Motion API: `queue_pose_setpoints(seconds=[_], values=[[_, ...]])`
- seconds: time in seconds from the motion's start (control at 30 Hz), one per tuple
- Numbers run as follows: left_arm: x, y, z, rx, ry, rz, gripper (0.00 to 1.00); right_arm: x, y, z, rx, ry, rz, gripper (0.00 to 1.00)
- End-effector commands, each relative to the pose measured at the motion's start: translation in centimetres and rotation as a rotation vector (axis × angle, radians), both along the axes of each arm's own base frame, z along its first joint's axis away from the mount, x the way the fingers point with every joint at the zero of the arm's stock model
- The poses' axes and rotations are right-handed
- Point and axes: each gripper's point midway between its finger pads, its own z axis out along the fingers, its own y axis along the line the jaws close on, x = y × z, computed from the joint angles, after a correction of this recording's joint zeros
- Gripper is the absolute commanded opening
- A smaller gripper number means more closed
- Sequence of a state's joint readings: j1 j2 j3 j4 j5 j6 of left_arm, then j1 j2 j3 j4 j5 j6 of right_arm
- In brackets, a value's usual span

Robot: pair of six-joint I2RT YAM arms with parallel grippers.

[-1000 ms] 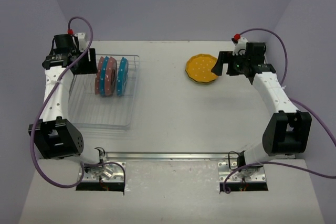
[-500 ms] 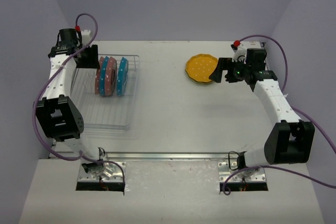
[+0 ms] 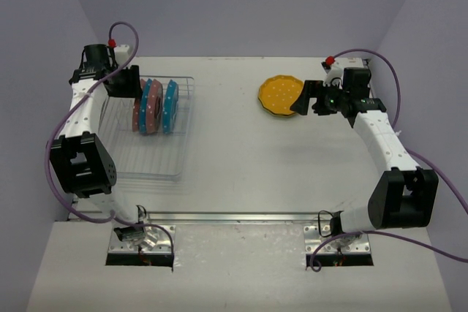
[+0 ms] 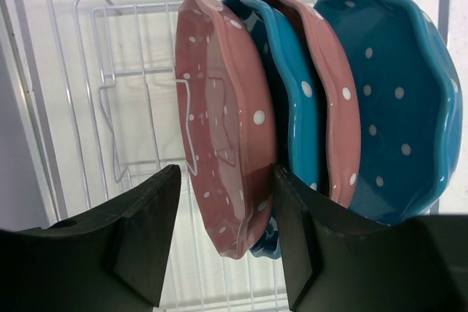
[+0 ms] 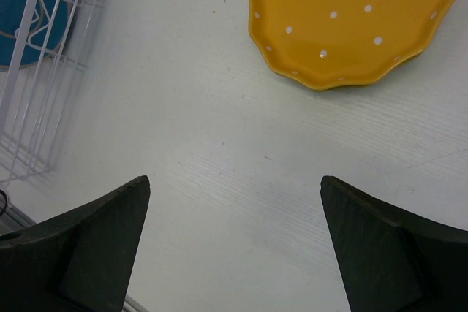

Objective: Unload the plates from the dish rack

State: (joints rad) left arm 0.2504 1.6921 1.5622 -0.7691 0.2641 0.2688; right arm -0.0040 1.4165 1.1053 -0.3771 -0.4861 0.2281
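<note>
Plates (image 3: 153, 106) number four in the dish rack (image 3: 146, 158), standing on edge in a tight row at its far end: pink, blue, pink, blue as the left wrist view reads them; a fifth, the orange plate (image 3: 279, 95), lies flat on the table (image 3: 241, 158) at the far right, so the unloading looks partly done. The left gripper (image 4: 227, 173) has its fingers about half open and straddles the lower rim of the nearest pink plate (image 4: 223, 122). One finger stands clear on the plate's outer side and the other sits in the narrow slot between it and the blue plate (image 4: 292, 93) behind, though whether that one touches I cannot tell. The step in hand seems to be the grasp on this pink plate. The next move calls for closing squarely on the rim, then lifting straight up so the plate clears the wires without dragging its neighbours. The right gripper (image 5: 234, 188) is also released, holding nothing, just beside the orange plate
</note>
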Motion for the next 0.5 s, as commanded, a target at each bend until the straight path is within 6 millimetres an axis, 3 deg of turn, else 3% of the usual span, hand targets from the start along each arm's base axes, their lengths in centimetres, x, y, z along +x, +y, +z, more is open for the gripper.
queue_pose_setpoints(seconds=[0.0,0.23,0.3,0.33,0.47], values=[[-1.4,2.7,-2.4,0.130,0.047,0.076,0.47,0.4,0.3,0.8,0.023,-0.029,0.010,0.99],[-1.4,5.3,-2.1,0.236,0.033,0.176,0.41,0.4,0.3,0.9,0.025,-0.025,0.009,0.99],[-1.3,5.0,-2.2,0.221,0.044,0.163,0.41,0.4,0.3,0.8,0.025,-0.023,0.009,0.99],[-1.4,3.7,-2.7,0.163,0.058,0.111,0.41,0.4,0.3,0.9,0.024,-0.024,0.008,0.99],[-1.6,1.9,-4.2,0.068,0.104,0.057,0.41,0.3,0.3,0.9,0.022,-0.026,0.010,0.99]])
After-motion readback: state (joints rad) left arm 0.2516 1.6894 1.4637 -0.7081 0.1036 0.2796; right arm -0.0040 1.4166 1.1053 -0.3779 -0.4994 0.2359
